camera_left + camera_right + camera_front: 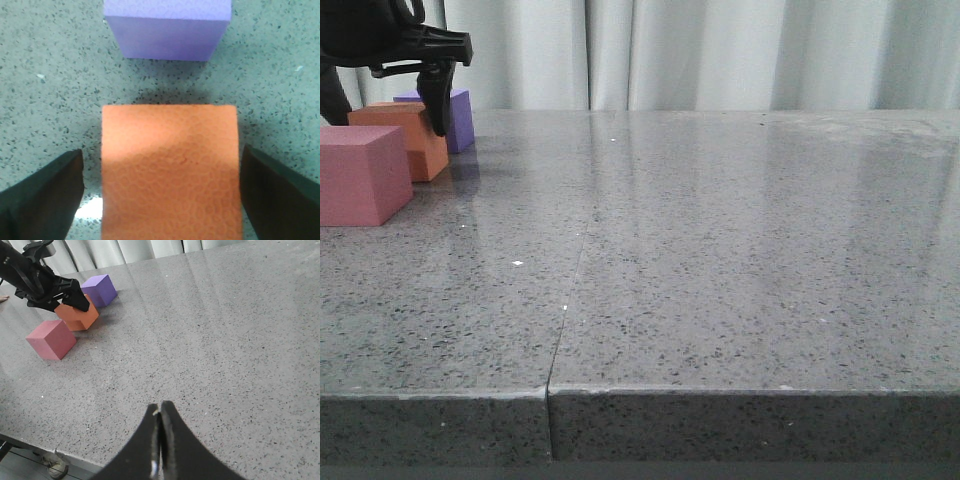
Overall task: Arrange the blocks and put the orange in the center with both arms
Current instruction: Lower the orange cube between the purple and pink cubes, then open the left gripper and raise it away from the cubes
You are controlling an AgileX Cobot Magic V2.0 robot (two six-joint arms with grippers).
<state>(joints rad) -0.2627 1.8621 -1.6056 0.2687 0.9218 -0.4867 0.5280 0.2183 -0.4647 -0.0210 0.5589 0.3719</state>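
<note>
Near the bench's (720,250) far left corner, the pink-red cube (360,175), orange cube (405,135) and purple cube (455,115) line up, the left gripper (160,190) open astride the orange one without touching it, the right gripper's (160,440) jaws closed, empty.

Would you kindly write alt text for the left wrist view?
An orange cube sits on the speckled grey table between the left gripper's two open black fingers, not touching either. A purple cube stands just beyond it, apart.
</note>
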